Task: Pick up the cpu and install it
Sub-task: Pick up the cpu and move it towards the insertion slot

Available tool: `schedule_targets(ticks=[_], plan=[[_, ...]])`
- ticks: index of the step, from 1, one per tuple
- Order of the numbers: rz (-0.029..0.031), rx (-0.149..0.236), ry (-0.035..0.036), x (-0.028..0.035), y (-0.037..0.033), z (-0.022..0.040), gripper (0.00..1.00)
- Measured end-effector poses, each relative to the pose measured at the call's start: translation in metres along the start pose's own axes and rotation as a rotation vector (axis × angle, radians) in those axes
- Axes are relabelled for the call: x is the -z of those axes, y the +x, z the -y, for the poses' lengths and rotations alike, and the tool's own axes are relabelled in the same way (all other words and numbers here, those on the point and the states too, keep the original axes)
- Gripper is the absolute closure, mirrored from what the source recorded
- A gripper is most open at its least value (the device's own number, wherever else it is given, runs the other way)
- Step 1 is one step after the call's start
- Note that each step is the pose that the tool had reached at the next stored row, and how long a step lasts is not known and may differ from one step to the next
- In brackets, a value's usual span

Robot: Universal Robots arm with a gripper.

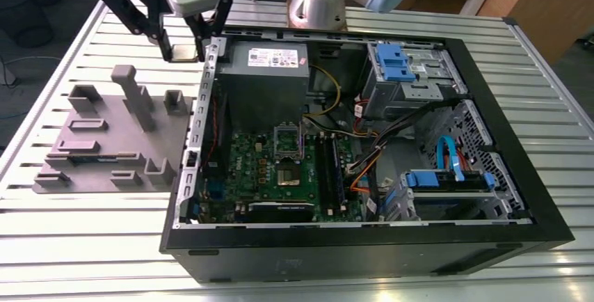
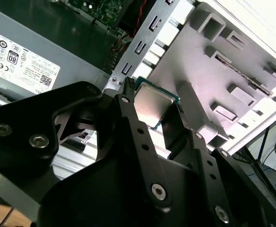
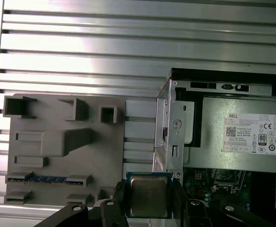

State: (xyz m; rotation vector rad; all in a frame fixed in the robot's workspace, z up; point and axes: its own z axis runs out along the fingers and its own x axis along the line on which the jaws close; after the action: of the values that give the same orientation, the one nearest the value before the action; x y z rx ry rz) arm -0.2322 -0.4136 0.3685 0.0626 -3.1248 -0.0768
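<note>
The cpu (image 3: 148, 196), a small square chip with a shiny metal top, sits clamped between my gripper's (image 3: 149, 201) two black fingers (image 3: 177, 198) in both wrist views. It is also the cpu (image 2: 156, 100) caught edge-on by my gripper (image 2: 152, 113) in the second wrist view. In the exterior view my gripper (image 1: 186, 50) hangs above the table at the far left corner of the open computer case (image 1: 515, 117), between the case wall and the grey fixture (image 1: 111, 142). The motherboard's socket (image 1: 288, 175) lies inside the case, well apart from the gripper.
The grey fixture (image 3: 62, 146) with its raised blocks stands on the slatted metal table (image 3: 128, 42) beside the case. A power supply (image 1: 264, 65), cables, blue drive bays (image 1: 399, 62) and memory sticks crowd the case interior. The arm's base (image 1: 316, 3) stands behind the case.
</note>
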Motion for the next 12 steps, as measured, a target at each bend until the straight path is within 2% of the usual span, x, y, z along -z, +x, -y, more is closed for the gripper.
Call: schedule_targets(ticks=[12], plan=[[0.0, 0.0, 0.0, 0.0001, -0.004, 0.0002, 0.53]])
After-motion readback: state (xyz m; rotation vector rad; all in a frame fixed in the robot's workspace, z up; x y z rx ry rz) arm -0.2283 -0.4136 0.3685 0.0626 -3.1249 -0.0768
